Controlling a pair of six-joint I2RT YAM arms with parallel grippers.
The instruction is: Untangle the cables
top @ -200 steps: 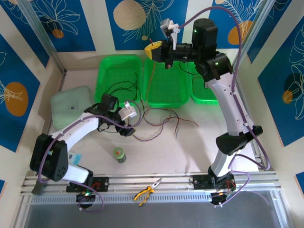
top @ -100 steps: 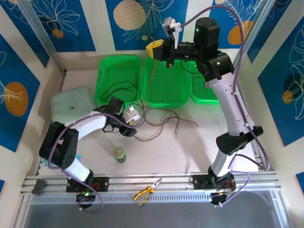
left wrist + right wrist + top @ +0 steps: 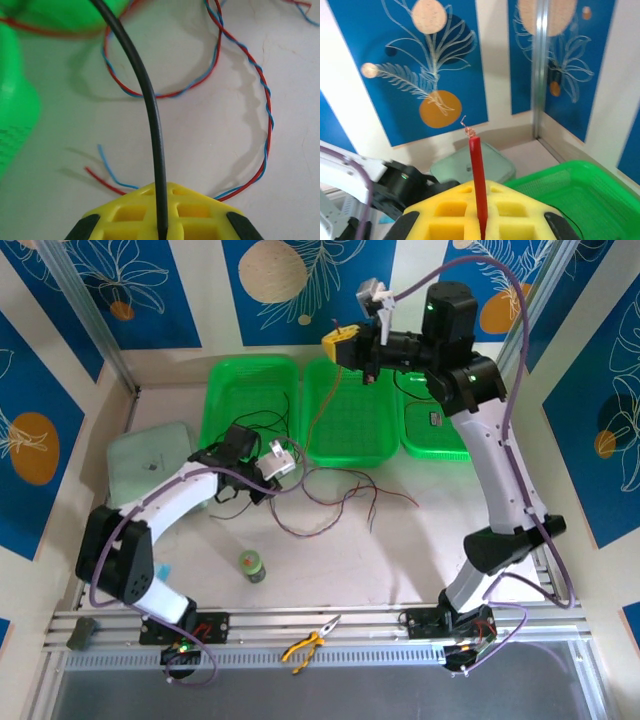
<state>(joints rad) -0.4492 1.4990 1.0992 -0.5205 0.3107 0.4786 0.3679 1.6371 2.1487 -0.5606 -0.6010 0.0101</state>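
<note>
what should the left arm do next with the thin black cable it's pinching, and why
Probably raise the left gripper, drawing the thin black cable up and away from the twisted red-and-blue wire pair. Its jaws are shut on the black cable, which lies across that pair's loop, so a gentle pull should separate them.

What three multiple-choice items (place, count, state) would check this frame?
1. The yellow-handled pliers lie: A on the near rail; B in the far left corner; C in the far right corner.
2. Count of green trays along the far wall: A two; B three; C four.
3. The jaws of the left gripper are: A open, holding nothing; B shut on the black cable; C open around that cable.
Answers: A, the pliers rest on the rail in front; B, three trays stand side by side; B, the cable runs into closed jaws in the left wrist view.
</note>
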